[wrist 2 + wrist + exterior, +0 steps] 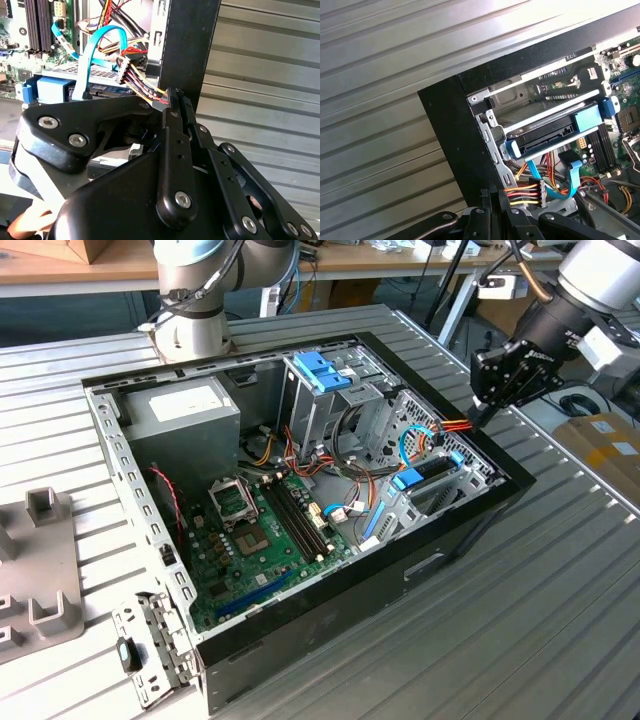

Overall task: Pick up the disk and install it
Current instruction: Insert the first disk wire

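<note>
The flat rectangular disk with its blue plastic frame [555,135] sits slotted in the silver metal drive cage [492,132] of the open black computer case [470,515], just ahead of my black gripper [172,97]. My gripper's fingertips are closed on the bundle of red, yellow and black power wires [522,194] by the case corner, pinching it. A pale blue flat data cable [102,45] loops close beside them. To seat the disk well, I judge I must keep those cables clear of its rear connectors. The ribbed metal counter [560,570] lies beneath.
</note>
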You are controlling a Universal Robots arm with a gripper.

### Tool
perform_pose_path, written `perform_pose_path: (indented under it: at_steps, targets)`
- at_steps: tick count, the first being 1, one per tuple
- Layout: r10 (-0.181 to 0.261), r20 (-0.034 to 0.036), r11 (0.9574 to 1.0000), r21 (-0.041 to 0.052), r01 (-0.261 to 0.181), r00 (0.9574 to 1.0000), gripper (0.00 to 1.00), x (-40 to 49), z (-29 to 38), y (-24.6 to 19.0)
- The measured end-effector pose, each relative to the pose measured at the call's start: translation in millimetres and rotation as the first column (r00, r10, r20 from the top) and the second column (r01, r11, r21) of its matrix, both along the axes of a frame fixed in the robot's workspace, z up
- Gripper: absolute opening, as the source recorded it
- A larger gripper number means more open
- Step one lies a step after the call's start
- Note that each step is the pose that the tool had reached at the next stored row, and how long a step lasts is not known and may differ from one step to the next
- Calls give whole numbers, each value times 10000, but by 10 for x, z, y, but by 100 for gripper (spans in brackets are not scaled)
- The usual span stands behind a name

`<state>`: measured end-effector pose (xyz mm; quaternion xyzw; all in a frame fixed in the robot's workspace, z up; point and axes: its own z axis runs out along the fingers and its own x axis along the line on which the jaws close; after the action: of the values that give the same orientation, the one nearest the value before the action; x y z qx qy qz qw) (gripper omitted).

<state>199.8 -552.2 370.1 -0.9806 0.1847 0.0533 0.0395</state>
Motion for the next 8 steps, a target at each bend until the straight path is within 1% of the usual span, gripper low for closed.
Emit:
perform_pose_path:
  at_steps: [8]
  targets:
    - [0,0,10000,0,0,10000,17,-23,0,-22]
